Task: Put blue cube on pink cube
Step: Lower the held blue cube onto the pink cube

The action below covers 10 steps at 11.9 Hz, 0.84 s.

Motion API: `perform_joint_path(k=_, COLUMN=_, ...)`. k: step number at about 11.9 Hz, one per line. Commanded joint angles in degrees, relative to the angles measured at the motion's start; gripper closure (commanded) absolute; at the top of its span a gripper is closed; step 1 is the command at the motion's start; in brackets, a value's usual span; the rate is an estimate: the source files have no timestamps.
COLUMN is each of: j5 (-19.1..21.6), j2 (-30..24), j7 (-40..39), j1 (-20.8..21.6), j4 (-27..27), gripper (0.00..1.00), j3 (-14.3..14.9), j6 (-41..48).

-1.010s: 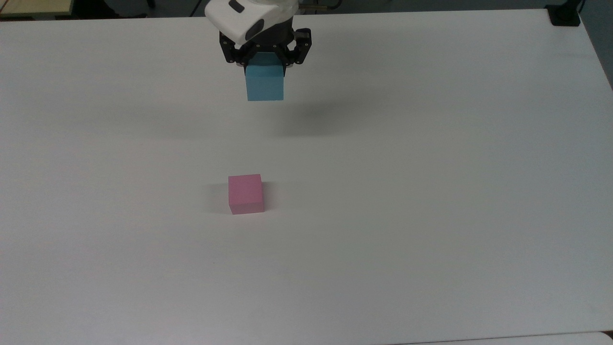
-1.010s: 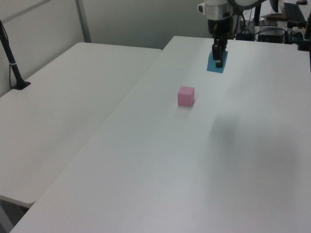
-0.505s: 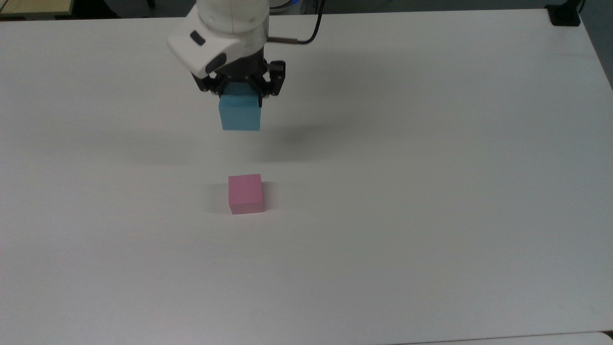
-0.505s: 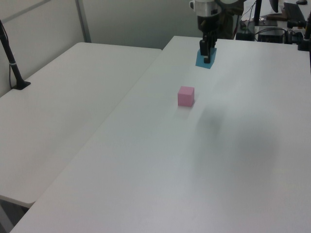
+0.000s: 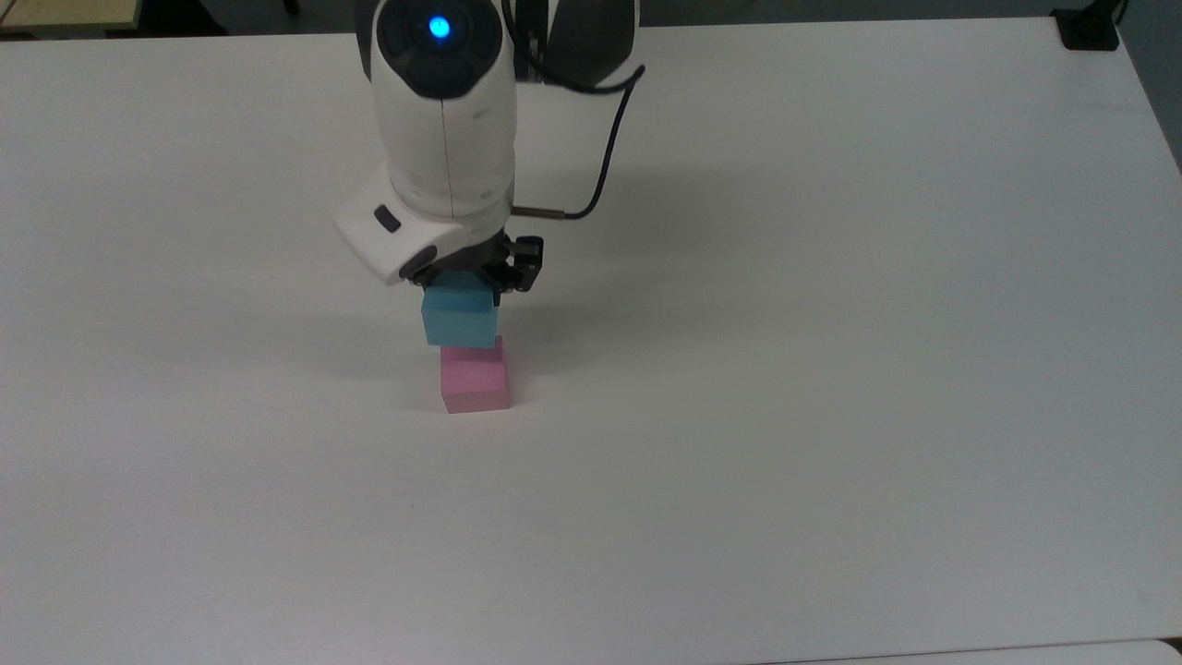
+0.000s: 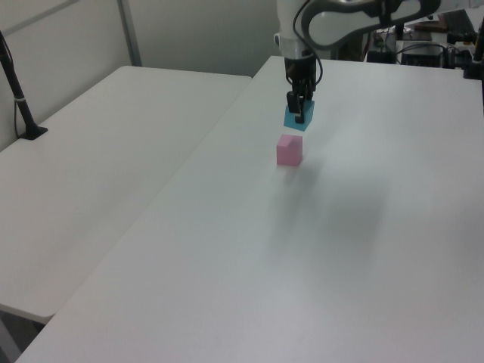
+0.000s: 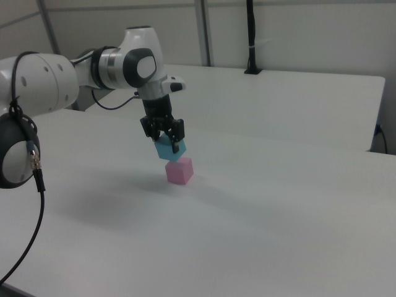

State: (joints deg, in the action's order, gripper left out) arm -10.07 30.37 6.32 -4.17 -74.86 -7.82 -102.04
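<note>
Over the last second the gripper [image 5: 467, 277] has carried the blue cube [image 5: 460, 317] away from the bench's [image 5: 831, 369] far edge in the top view and toward the bench's middle, first drifting a little toward the top view's left. The blue cube, which was well apart from the pink cube [image 5: 475, 376], now hangs just above it, overlapping its far top edge in the top view. More of the white arm [image 5: 443, 120] has come into the top view, reaching in from the far edge.
</note>
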Motion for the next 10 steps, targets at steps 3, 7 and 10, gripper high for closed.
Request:
perform_joint_path(k=3, j5=-2.0, j2=2.9, j7=1.9, j1=0.7, j4=2.0, gripper=0.82, j3=-0.2, j6=-1.1)
perform_joint_path(k=7, j5=-3.1, j2=4.6, j7=3.4, j1=0.9, j4=2.1, gripper=0.82, j3=-0.3, j6=-1.8)
perform_joint_path(k=10, j5=-7.1, j2=7.2, j7=9.1, j1=1.7, j4=2.1, gripper=0.79, j3=-0.4, j6=-4.8)
